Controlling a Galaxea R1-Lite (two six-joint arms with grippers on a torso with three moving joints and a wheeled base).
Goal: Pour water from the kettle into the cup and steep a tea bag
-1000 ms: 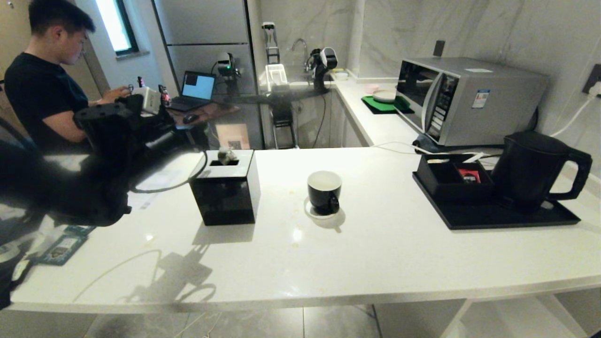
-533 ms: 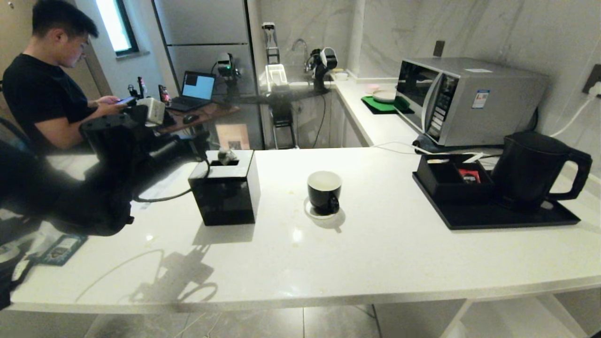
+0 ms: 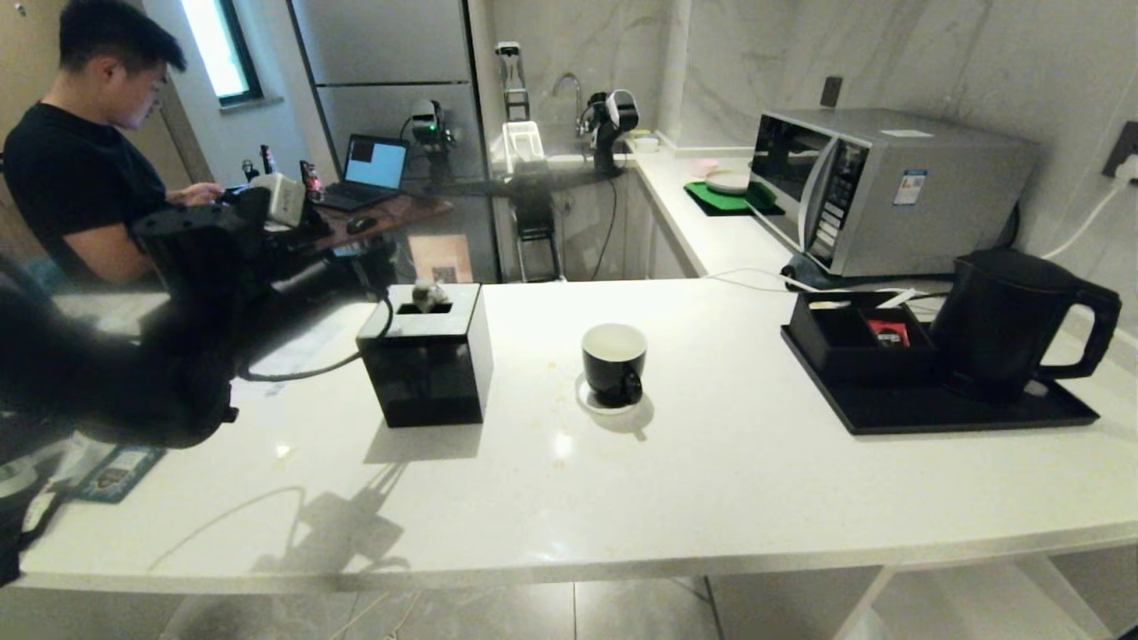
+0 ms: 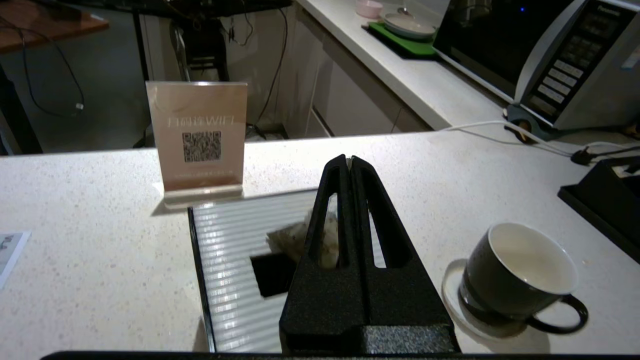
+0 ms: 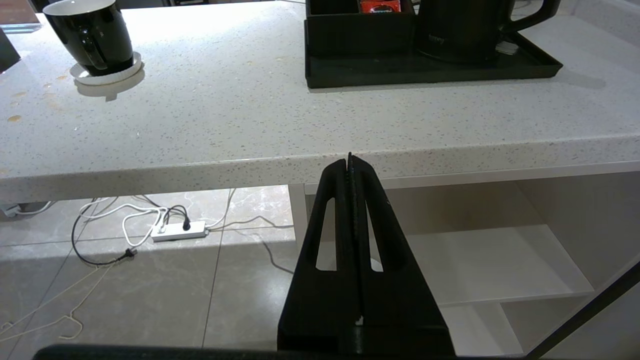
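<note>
The black cup (image 3: 613, 360) (image 4: 520, 280) stands on a white coaster at mid-counter, its white inside showing. On a black tray at the far right stands the black kettle (image 3: 1005, 320) (image 5: 460, 30). My left gripper (image 4: 351, 159) is shut above the black tissue box (image 3: 427, 373), left of the cup. A thin pale sliver, seemingly the string, is pinched between its tips. The pale speckled tea bag (image 4: 287, 237) (image 3: 429, 295) hangs just under it, by the box's opening. My right gripper (image 5: 350, 159) is shut and holds nothing, parked below the counter's front edge.
The black tray (image 3: 933, 413) also carries a black organiser (image 3: 853, 342) with a red packet (image 3: 887, 332). Behind it stands a microwave (image 3: 889, 187). A QR sign (image 4: 200, 135) stands beyond the tissue box. Teal sachets (image 3: 116, 471) lie at the left edge. A person (image 3: 80, 160) sits far left.
My left arm has swayed a little, right and then back left, staying over the tissue box. The person's hands have moved. The tea bag, cup and kettle have stayed put.
</note>
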